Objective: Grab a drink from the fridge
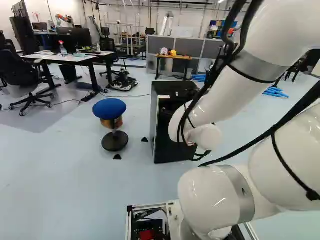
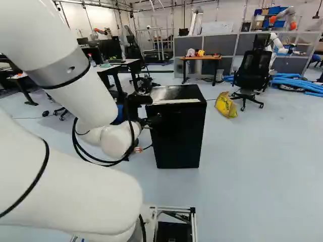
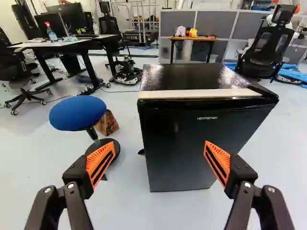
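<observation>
Pale blue-grey floor stretches across the room, with a round blue-seated stool on the left, then the boxy black fridge, door closed. Bent forward, the white jointed arm aims its black, orange-padded gripper at the fridge, fingers spread wide. Only the right base view shows me the crumpled yellow bag on the floor, right of the fridge.

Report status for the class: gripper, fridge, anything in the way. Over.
Gripper open, nothing held. Fridge ahead, door shut. Blue stool off to the fridge's side, might crowd a wide approach.
</observation>
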